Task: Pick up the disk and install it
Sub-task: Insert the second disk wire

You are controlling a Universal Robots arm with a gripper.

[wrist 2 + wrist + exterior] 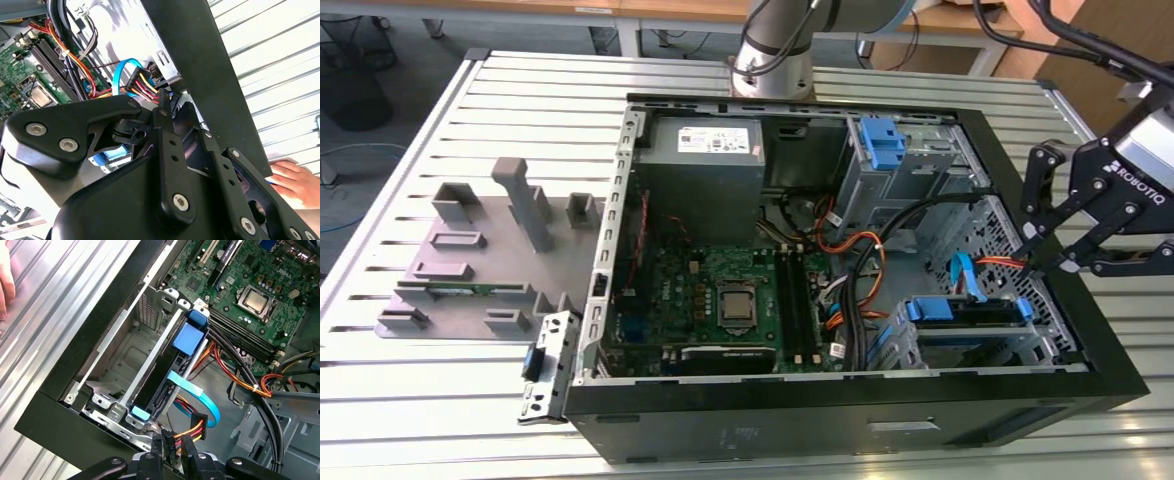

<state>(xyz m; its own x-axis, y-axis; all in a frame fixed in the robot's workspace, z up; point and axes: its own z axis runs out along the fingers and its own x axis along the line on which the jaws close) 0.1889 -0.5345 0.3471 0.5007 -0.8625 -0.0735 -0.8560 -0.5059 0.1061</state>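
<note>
Hand [1067, 262]: black, fingers apart, empty, tilted over case's edge | blue-railed black disk [965, 312]: seated in drive bay of black computer case [854, 425].

White lettering marks the gripper [1057, 262] just outside the computer case [854, 425], while inside it the power-supply box [704, 175] bears a white sticker [716, 138] printed too small to read.

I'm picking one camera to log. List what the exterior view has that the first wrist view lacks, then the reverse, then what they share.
Exterior view's own: the grey fixture plate, the power supply, the arm's base.
First wrist view's own: a person's hand.
Shared: the gripper, the disk sitting in its bay, the blue cable and the processor socket.
</note>
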